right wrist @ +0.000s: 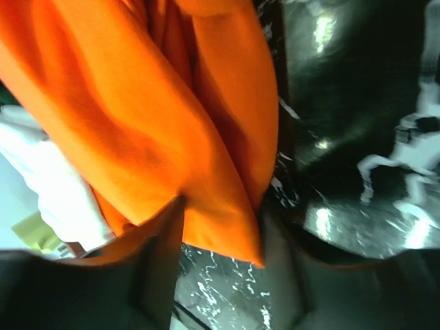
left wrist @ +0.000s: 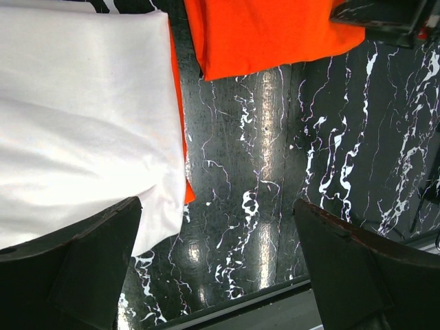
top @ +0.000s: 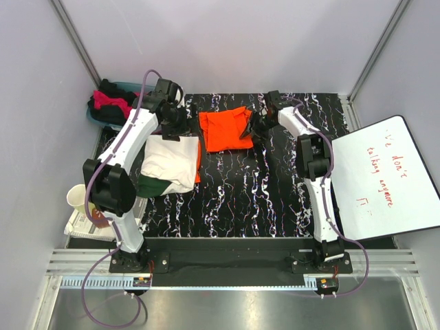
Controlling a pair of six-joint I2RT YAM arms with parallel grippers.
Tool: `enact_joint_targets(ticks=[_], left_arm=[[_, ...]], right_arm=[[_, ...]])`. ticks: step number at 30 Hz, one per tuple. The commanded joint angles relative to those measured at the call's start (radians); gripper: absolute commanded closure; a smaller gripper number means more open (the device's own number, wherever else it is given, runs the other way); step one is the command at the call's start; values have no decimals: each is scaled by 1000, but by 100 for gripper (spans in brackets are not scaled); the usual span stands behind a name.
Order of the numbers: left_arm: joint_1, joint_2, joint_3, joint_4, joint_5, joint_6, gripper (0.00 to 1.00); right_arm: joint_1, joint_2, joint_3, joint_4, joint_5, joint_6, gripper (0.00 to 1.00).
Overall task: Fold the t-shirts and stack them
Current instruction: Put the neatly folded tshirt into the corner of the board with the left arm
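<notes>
A bright orange t-shirt [top: 225, 130] [left wrist: 268, 34] [right wrist: 158, 103] lies partly folded at the back middle of the black marbled table [top: 261, 185]. My right gripper [top: 256, 127] [right wrist: 220, 254] sits at its right edge, with both fingers pressed against a hanging corner fold of the orange cloth. A folded white t-shirt [top: 168, 161] [left wrist: 82, 124] lies to the left on top of another orange cloth [left wrist: 180, 124]. Over the white shirt's far right corner hangs my left gripper [top: 180, 127] [left wrist: 216, 261], open, with the shirt's edge, an orange cloth edge and bare table between its fingers.
A teal basket [top: 122, 88] at the back left holds black and magenta-pink t-shirts [top: 110, 103]. A white board [top: 385, 179] with red handwriting lies at the right. A paper cup [top: 77, 199] and a white tray [top: 82, 227] stand at the left front.
</notes>
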Motion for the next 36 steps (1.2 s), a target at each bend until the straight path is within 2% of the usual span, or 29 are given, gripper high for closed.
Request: enact_joint_targets(ticks=[1,2,4,5,8,12,16,21,24,27,28,30,31,33,34,36], left_arm=[[17,-66,-18,13,9,-3,1],[19,-70,-24,13,6,2,1],[25,-71,-32,12,4,2,1],[26,-73,-39,13,6,2,1],[28,-71,-49,13,12,5,1],[28,-53,-50,12,37,8,1],[28,-19,-32,13,56,5,1],[28,6,-12,12,80,5,1],[28,18,-7,13,99,8,1],[22,38,-12,12,138,21,1],[13,44,-13,12,139,23,1],[-3,59,-16,12,152,29,1],[-7,67,-15,13,155,28,1],[-21,93,-1,20,171,25,1],[-32,104,5,21,181,23,1],[-47,139,25,39,205,15,1]], right_arm=[[15,19,34,2,-27,-1,60],[13,14,28,1,-26,-7,71],[13,-17,1,-10,-6,-19,83],[13,-30,-12,-13,0,-34,91],[12,-95,-74,-31,20,-74,98],[13,-205,-206,-70,10,-131,100],[13,-288,-318,-208,94,-249,100],[-5,-264,-260,-346,348,-315,99],[-11,-195,-123,-415,509,-321,97],[-11,-51,153,-527,624,-344,96],[-11,41,345,-597,648,-344,96],[-11,136,549,-665,687,-349,95],[-13,159,601,-642,692,-338,93],[-10,141,567,-554,674,-331,85],[-11,112,503,-524,659,-323,73],[-13,82,441,-455,598,-309,63]])
